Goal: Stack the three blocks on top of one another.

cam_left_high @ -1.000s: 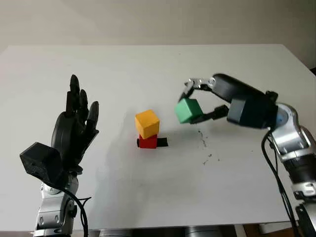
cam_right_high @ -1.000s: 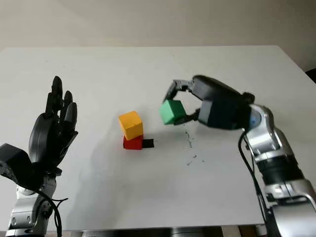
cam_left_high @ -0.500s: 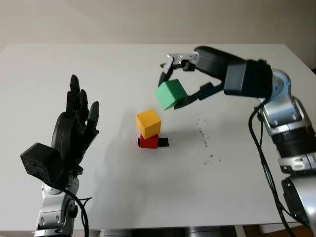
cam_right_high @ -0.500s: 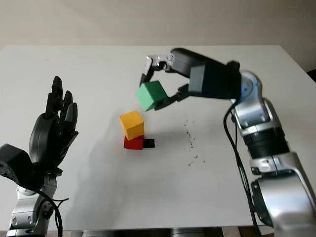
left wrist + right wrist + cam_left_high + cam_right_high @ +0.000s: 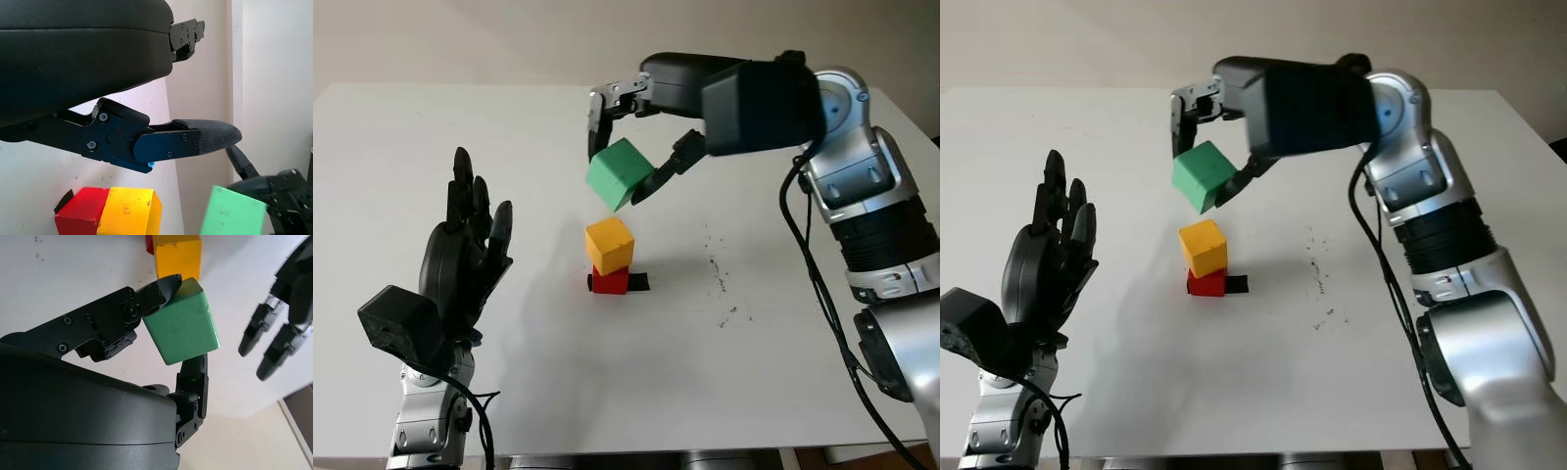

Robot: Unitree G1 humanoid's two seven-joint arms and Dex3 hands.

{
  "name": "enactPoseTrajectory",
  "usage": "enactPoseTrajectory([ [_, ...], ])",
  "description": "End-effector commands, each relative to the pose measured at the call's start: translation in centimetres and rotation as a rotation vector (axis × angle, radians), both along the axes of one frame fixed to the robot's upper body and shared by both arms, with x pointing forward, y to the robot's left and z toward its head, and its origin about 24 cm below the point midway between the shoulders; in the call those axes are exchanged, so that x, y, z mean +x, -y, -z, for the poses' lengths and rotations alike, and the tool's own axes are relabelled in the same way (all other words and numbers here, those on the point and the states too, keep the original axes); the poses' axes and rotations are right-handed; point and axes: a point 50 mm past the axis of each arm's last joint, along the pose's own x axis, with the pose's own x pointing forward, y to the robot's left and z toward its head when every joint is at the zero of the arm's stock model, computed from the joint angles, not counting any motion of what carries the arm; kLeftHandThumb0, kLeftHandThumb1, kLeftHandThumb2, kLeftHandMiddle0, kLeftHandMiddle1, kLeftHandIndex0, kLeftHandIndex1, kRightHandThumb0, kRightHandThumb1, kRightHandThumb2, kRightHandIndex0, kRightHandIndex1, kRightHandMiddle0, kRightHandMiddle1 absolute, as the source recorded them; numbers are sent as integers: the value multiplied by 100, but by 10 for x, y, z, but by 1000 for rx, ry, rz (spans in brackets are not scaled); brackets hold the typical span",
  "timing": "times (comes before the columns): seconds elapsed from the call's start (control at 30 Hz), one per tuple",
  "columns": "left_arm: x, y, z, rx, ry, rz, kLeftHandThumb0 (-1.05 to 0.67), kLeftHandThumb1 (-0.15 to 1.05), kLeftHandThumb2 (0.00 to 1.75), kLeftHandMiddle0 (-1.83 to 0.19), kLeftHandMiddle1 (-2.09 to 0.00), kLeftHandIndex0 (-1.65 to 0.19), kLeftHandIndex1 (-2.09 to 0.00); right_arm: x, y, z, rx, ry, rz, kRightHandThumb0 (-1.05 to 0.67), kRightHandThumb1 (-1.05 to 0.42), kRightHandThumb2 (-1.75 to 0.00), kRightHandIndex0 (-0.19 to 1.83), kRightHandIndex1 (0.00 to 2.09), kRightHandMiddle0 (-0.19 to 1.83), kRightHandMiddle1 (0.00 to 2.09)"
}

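Note:
A yellow block (image 5: 608, 244) sits on a red block (image 5: 608, 282) near the middle of the white table (image 5: 724, 392). My right hand (image 5: 623, 166) is shut on a green block (image 5: 620, 174), tilted in the air a little above the yellow block. The right wrist view shows the green block (image 5: 184, 328) pinched between fingers (image 5: 164, 288), with the yellow block (image 5: 177, 254) beyond it. My left hand (image 5: 468, 257) is open, raised upright over the table's left side, apart from the stack.
A short black strip (image 5: 636, 283) lies on the table beside the red block. Small dark specks (image 5: 718, 279) mark the surface to the right of the stack.
My right hand carried the green block up and leftward, from beside the stack to just above the yellow block. The left hand and the stack stayed put.

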Motion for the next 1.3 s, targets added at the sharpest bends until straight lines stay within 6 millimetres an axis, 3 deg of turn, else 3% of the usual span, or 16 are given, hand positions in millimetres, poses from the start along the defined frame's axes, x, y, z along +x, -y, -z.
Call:
enactPoseTrajectory([
  [0.0,1,2,-1,-1,10,3,-75,105,48,19,-5,19,0,-4,-7,-6,-10,41,-21,-37,-96,-6,30,5,30,163],
  [0.3,0,3,0,2,7,0,-76,105,49,19,-5,19,0,-2,-12,17,1,-10,-17,-40,-96,-5,32,6,37,167],
  [0.47,-1,2,0,4,6,-5,-75,105,48,19,-4,19,0,1,-7,28,28,-87,7,-41,-98,-6,30,5,29,171],
  [0.77,-1,2,0,2,9,2,-75,105,48,19,-5,19,0,2,0,33,61,-187,56,-39,-99,-6,28,4,20,167],
  [1.27,1,2,-1,2,18,1,-75,105,48,19,-3,19,0,3,1,38,69,-228,96,-43,-98,-5,30,5,25,168],
])
